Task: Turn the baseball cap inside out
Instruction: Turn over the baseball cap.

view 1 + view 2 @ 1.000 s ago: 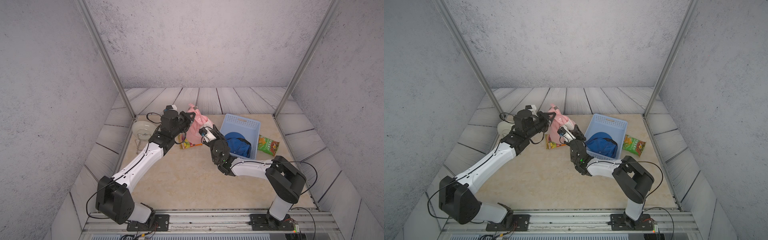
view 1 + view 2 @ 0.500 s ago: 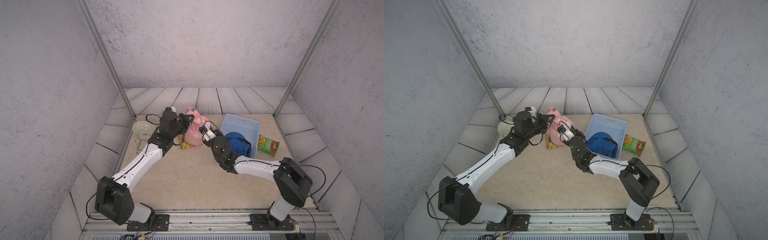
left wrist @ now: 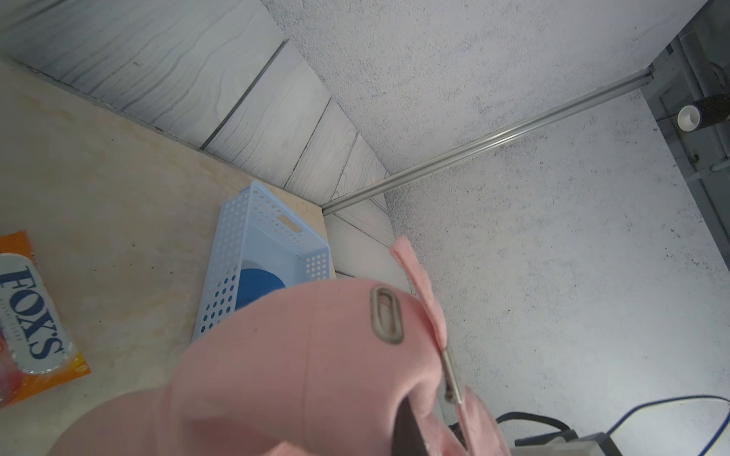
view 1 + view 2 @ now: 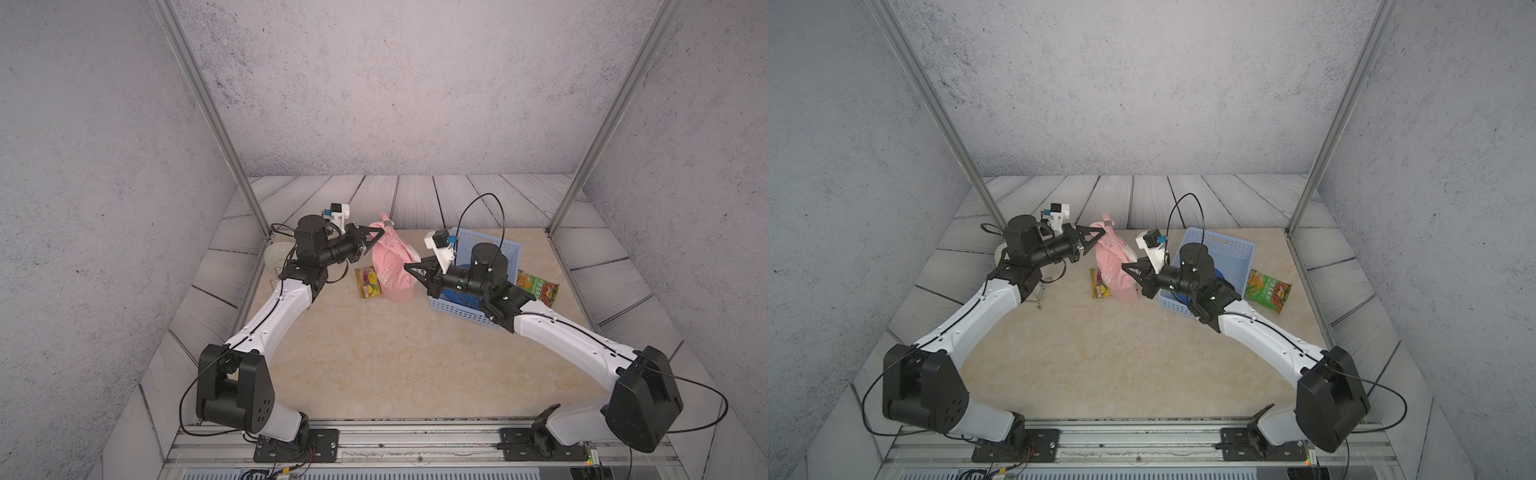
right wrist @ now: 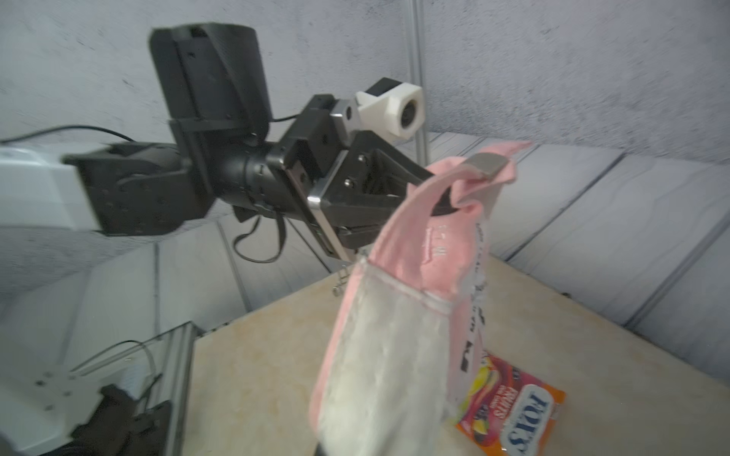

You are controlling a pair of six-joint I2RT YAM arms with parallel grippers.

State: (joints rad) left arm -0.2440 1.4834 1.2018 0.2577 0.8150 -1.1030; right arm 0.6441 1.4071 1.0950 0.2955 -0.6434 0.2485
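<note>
The pink baseball cap point(image 4: 390, 266) point(image 4: 1113, 266) hangs in the air above the table, stretched between both grippers. My left gripper point(image 4: 379, 234) point(image 4: 1101, 234) is shut on the cap's back edge, next to the metal strap buckle point(image 5: 484, 164). In the left wrist view the cap's crown point(image 3: 296, 375) fills the lower part and covers most of the fingers. My right gripper point(image 4: 409, 266) point(image 4: 1126, 266) is shut on the cap's lower rim. The right wrist view shows the whitish lining point(image 5: 387, 355) facing the camera and hiding that gripper's own jaws.
A light blue perforated basket point(image 4: 511, 253) point(image 3: 237, 244) with a dark blue item point(image 3: 256, 284) inside stands right of the cap. An orange candy bag point(image 4: 368, 282) point(image 5: 513, 418) lies under the cap. A green snack bag point(image 4: 538, 286) lies beyond the basket, a white bowl point(image 4: 276, 255) at far left.
My right gripper has shut on the cap's rim, and that arm's elbow has swung out to the right. The left gripper has kept its hold and barely moved.
</note>
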